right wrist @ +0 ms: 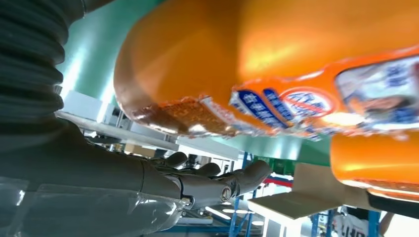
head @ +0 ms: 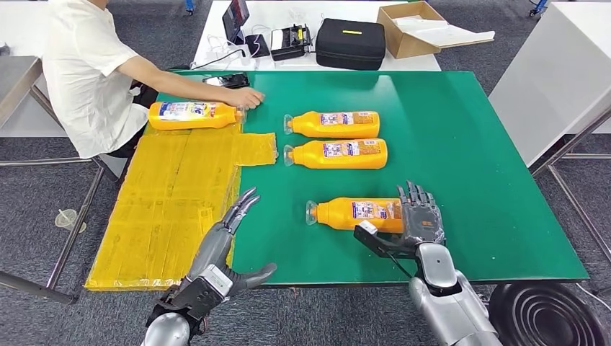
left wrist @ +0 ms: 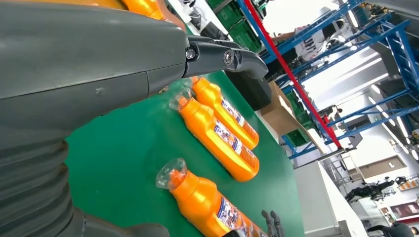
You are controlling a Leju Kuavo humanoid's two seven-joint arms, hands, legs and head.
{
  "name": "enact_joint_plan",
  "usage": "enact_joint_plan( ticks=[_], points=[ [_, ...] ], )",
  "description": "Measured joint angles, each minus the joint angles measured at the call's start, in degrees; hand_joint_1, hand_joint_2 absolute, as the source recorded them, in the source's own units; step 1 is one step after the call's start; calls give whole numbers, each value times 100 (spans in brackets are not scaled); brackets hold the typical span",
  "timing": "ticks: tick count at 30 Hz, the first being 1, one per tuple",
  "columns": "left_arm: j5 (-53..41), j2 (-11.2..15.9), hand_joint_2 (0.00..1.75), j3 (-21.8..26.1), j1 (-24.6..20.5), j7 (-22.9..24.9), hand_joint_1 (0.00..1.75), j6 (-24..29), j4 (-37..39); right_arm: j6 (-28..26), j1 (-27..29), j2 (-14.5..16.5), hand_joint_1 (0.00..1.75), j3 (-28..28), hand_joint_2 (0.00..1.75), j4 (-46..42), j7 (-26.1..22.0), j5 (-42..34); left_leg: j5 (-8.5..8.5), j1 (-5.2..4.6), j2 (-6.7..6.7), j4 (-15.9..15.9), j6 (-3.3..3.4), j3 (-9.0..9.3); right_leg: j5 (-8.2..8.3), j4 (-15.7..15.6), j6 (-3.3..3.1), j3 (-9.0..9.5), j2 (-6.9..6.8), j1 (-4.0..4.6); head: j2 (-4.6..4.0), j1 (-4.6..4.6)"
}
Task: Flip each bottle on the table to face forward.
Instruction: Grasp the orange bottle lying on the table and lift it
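On the far left of the head view, a seated person in a white shirt [head: 83, 68] has a hand [head: 245, 96] resting at the cap end of an orange bottle [head: 193, 114], which lies on its side at the top of a patch of yellow tape [head: 166, 209] covering the left part of the green counter [head: 468, 180]. Left hand [head: 234, 216]: over the tape edge near the counter's front, fingers straight and apart, thumb out, holding nothing. Mid-counter, two more orange bottles lie on their sides, parallel, caps pointing left, labels up: the farther one [head: 333, 124] and the nearer one [head: 337, 153], close together; I cannot tell whether they touch. Closest to the robot, a fourth bottle [head: 354, 214] also lies on its side, cap left, label up. Right hand [head: 420, 216]: at that bottle's base end, fingers extended and spread, palm against or just beside the base; contact unclear. Right wrist view shows the bottle base close above the fingers [right wrist: 212, 182], not enclosed. Behind the counter, a white table carries a black case [head: 351, 43], a cardboard box [head: 411, 29] and electronics.
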Motion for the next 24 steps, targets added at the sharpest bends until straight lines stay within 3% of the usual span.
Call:
enact_joint_plan(
  ticks=[4, 8, 11, 15, 19, 24],
  points=[
    [10, -13, 175, 0, 5, 2, 0, -23, 1, 15, -133, -16, 0, -23, 175, 141, -31, -62, 0, 0, 1, 0, 0, 0, 0, 0, 0, 0, 1, 0, 0, -1],
    [48, -17, 175, 0, -1, -5, 0, -69, 3, 43, -273, -16, 138, -26, 175, 372, -180, -215, 0, 0, 1, 0, 0, 0, 0, 0, 0, -1, 1, 0, 0, -1],
    [116, -17, 175, -2, -35, -20, 0, -111, 10, 86, -428, -16, 138, -27, 175, 683, -441, -439, 0, 0, 1, 1, 0, 0, 0, 0, 0, -1, 1, 0, 0, -1],
    [155, -17, 175, -2, -85, -27, 0, -131, 21, 89, -580, -17, 175, -28, 175, 967, -605, -569, 0, 0, 2, 1, 0, 2, 1, 0, 1, 0, 1, 0, 0, -1],
    [217, -17, 175, -5, -108, -49, 0, -143, 33, 17, -690, -17, 175, -29, 175, 1152, -832, -788, 0, 0, 3, 1, 0, 4, 1, 0, 1, 0, 2, 0, 0, 0],
    [333, -11, 175, -14, -183, -131, 0, -192, 90, 120, -811, -30, 175, -31, 175, 1400, -1478, -1430, 0, 0, 4, 1, 0, 8, 1, 0, 1, 4, 2, 0, 0, -1]
  ],
)
